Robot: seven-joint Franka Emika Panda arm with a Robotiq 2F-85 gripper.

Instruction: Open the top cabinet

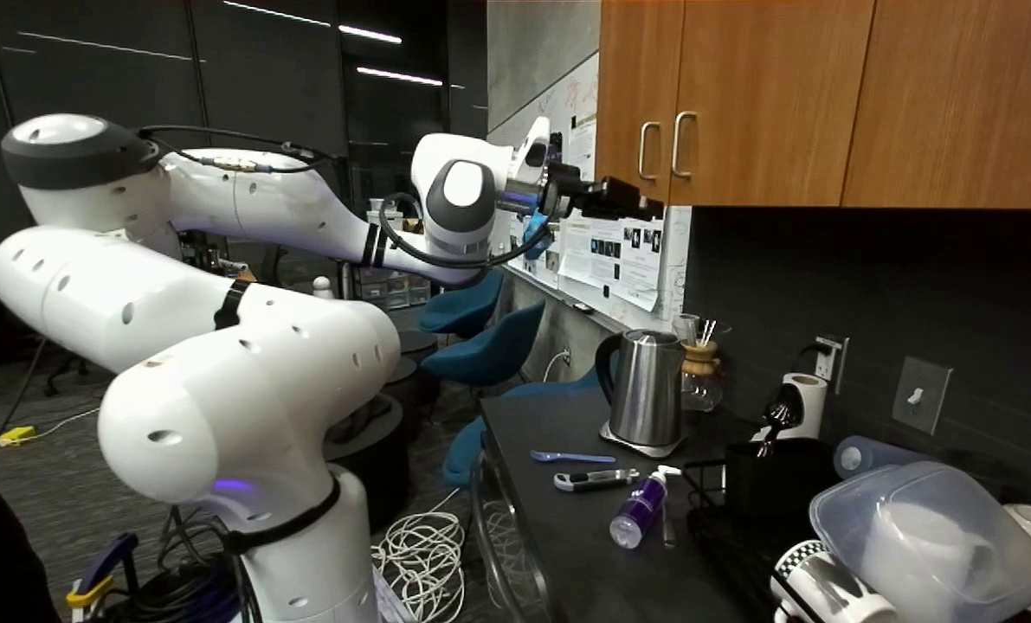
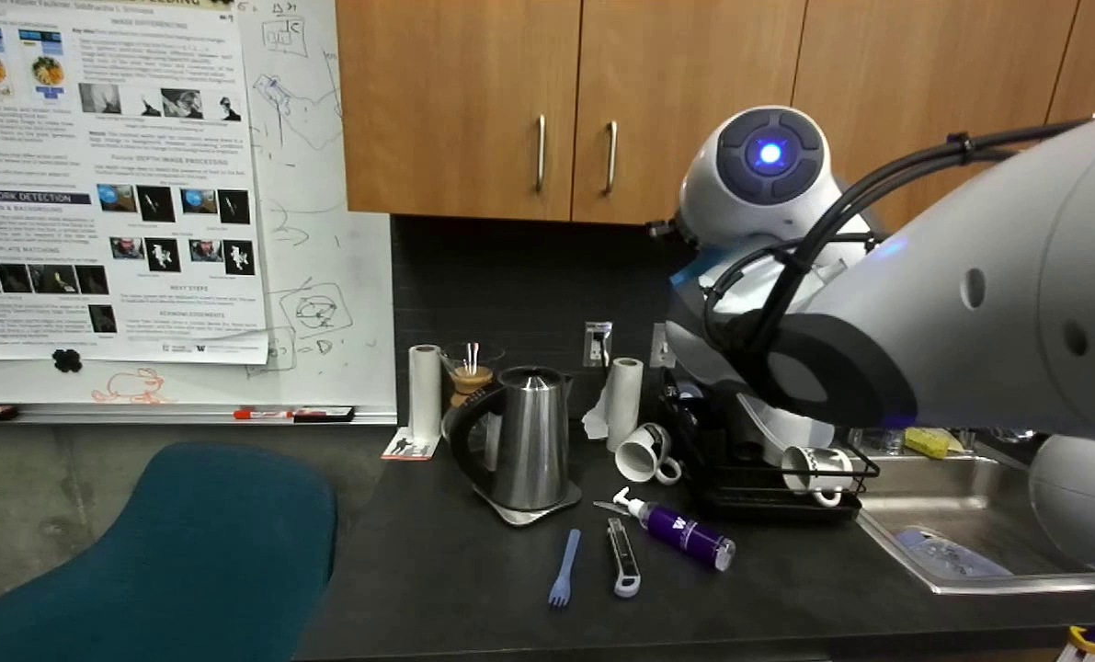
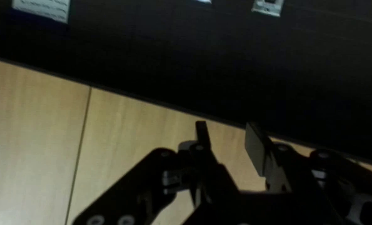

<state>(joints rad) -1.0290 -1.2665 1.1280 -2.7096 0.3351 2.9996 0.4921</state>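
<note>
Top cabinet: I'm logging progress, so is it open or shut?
Shut: in both exterior views, the top cabinet has its handled doors flush.

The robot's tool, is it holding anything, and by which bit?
Nothing is held: the wrist view shows the tool open, with nothing between its jaws.

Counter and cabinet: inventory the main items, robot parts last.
Top cabinet: one, brown, above counter
Handles: two, silver, on cabinet
Kettle: one, silver, on trivet
Carafe: one, clear, behind kettle
Paper rolls: two, white, counter back
Fork: one, blue, counter front
Tool: one, black-white, beside fork
Bottle: one, purple, lying beside tool
Dish rack: one, black, beside bottle
Mugs: two-plus, white, in and beside rack
Container: one, translucent, on rack
Arm: one, white, beside counter
Gripper: one, black, near cabinet
</note>
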